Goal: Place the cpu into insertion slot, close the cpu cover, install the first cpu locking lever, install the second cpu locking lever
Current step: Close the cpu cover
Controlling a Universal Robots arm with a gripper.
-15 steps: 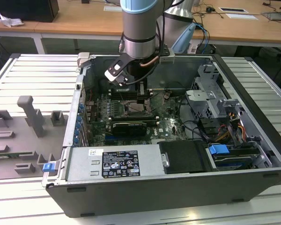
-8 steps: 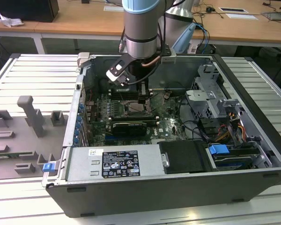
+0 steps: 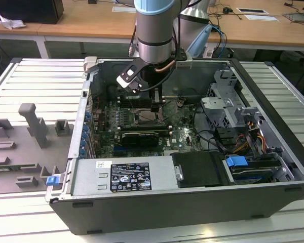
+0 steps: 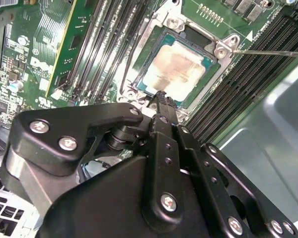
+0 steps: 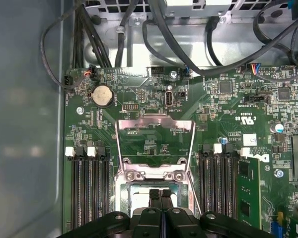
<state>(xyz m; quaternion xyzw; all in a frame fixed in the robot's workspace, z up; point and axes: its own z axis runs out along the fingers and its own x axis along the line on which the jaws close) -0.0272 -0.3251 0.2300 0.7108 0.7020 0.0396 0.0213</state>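
Note:
The cpu (image 4: 176,69), a pale silver-beige square, lies flat in the insertion slot (image 4: 197,35) on the green board. My gripper (image 4: 161,98) is shut with nothing in it, its tips just above the chip's near edge. In the first wrist view the same fingertips (image 5: 156,194) press together over the slot (image 5: 134,196). The cpu cover (image 5: 154,125), a silver frame with a window, stands flipped open behind its hinge. A thin wire lever (image 4: 273,52) sticks out beside the socket. In the exterior view the gripper (image 3: 155,109) hangs inside the open computer case (image 3: 192,202) over the socket.
Long black memory slots (image 5: 87,183) flank the socket on both sides. A green circuit card (image 3: 138,137) lies in front of it, the power supply (image 3: 124,174) at the case front, a drive cage (image 3: 225,109) and cables on the exterior view's right. Grey fixtures (image 3: 33,124) stand outside.

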